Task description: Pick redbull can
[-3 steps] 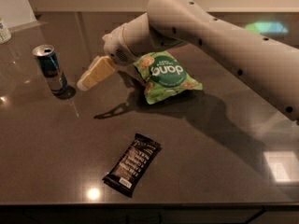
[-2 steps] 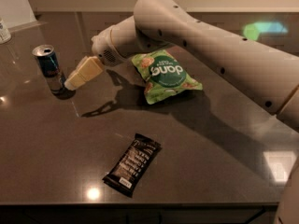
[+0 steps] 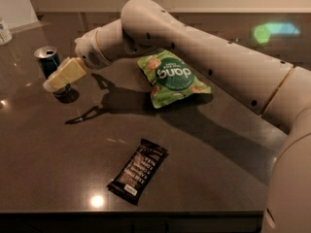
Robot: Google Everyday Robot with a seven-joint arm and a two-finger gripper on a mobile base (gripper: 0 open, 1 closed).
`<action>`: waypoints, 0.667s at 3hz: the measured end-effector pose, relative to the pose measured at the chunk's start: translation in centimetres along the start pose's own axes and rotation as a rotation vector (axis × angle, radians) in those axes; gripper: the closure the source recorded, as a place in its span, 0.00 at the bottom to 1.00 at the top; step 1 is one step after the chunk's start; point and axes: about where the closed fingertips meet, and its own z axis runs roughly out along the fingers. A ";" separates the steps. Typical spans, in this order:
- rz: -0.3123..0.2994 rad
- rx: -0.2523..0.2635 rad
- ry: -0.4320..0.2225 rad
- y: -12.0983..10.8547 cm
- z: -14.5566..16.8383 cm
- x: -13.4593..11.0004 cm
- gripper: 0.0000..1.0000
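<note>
The redbull can (image 3: 46,60) stands upright at the far left of the dark table (image 3: 204,178). It is blue and silver with a silver top. My gripper (image 3: 58,79), with pale yellow ends, reaches in from the right at the end of the large white arm. It sits right against the can's lower right side and covers the can's middle in this view. The can still rests on the table.
A green snack bag (image 3: 171,77) lies in the middle of the table under my arm. A dark chocolate bar (image 3: 138,170) lies near the front edge. A white container with a blue label (image 3: 4,30) stands at the far left back.
My arm has swung left across the table. The gripper went from a gap to the right of the can to right against it. The can has not moved.
</note>
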 end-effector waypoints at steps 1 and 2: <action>0.003 -0.022 -0.029 0.5 1.9 -0.8 0.00; 0.003 -0.037 -0.046 0.6 3.2 -1.5 0.17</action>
